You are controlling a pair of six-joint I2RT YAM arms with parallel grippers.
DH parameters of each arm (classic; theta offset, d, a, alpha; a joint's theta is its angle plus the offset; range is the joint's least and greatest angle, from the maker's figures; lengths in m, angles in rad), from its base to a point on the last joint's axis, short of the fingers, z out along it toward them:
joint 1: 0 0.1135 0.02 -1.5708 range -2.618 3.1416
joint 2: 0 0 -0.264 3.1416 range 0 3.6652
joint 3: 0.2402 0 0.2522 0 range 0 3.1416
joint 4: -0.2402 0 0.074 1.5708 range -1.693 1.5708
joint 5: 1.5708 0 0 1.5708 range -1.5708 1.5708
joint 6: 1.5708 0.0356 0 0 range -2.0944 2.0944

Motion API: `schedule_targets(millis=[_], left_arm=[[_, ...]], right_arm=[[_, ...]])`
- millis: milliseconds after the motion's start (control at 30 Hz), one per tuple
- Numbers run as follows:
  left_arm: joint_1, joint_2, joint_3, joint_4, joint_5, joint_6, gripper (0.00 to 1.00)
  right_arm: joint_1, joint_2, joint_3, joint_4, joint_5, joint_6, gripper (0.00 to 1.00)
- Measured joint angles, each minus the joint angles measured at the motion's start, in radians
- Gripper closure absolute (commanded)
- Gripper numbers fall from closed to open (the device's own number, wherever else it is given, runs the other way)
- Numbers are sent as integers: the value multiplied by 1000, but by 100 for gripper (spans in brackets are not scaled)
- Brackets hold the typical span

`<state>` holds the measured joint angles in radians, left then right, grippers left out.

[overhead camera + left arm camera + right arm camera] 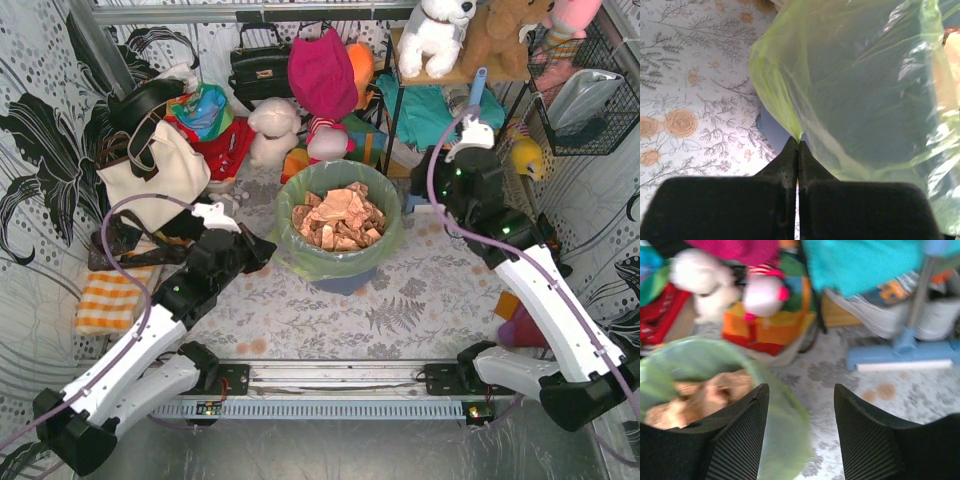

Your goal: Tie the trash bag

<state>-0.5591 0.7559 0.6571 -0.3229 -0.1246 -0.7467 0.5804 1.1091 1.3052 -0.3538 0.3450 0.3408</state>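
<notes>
Left gripper [798, 143] clenched on trash bag [865, 100] edge, right gripper [800, 390] released over its right rim

I count one light-green translucent plastic trash bag [340, 255] and one blue-grey round bin [345, 284]. There are two white-and-black robot arms, the left arm [150, 340] and the right arm [545, 290]. Several bags: one cream fabric tote [165, 175] and a few dark handbags. Two white plush toys, the upper white toy [437, 28] and the lower white toy [272, 130]. One brown plush bear [505, 35]. One orange-and-white checked cloth [108, 300].
</notes>
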Motion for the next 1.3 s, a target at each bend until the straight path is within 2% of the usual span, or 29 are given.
schedule_targets(millis=[167,400,633,867,1200,1300], left_arm=[[0,105,44,58,0,15,100],[2,221,73,115,10,26,100],[17,317,129,143,32,46,100],[30,383,146,171,53,57,100],[35,406,167,172,56,69,100],[37,400,167,169,55,71,100]], right_arm=[[-258,-2,-127,-40,-163,61,46],[-435,6,-436,41,-447,169,47],[-448,116,-610,282,-736,305,46],[-448,246,-670,504,-896,394,50],[-448,409,-681,697,-975,445,65],[-448,441,-692,730,-983,453,76]])
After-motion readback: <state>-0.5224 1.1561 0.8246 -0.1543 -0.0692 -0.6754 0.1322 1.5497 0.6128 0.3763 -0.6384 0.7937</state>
